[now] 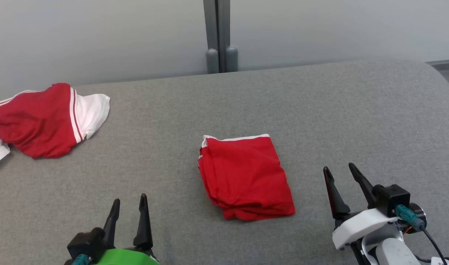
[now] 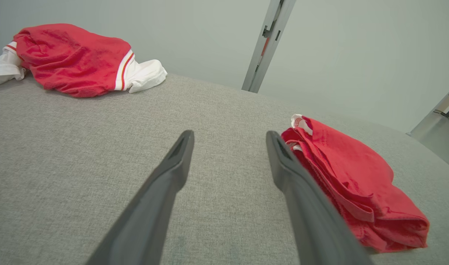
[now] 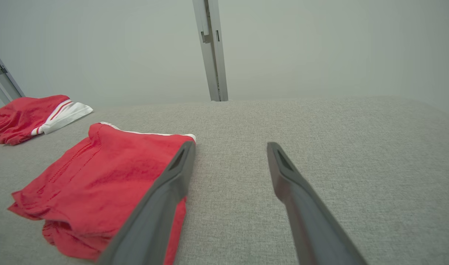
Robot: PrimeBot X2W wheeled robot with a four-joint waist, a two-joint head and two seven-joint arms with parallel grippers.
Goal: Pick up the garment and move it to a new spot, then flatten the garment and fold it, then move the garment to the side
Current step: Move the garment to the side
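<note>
A red garment (image 1: pixel 244 177) with a white edge lies folded into a compact rectangle in the middle of the grey cushioned surface (image 1: pixel 320 110). It also shows in the left wrist view as the folded garment (image 2: pixel 349 180) and in the right wrist view as the folded garment (image 3: pixel 103 184). My left gripper (image 1: pixel 129 206) stands open at the lower left, apart from the garment, with nothing between its fingers (image 2: pixel 173 173). My right gripper (image 1: pixel 340 171) stands open to the right of the garment, also holding nothing, its fingers (image 3: pixel 287 176) over bare fabric.
A second red and white garment (image 1: pixel 40 119) lies crumpled at the far left of the surface, seen too as the crumpled garment (image 2: pixel 73 59). A grey post (image 1: pixel 219 36) stands against the pale wall behind. The surface curves away at the right edge.
</note>
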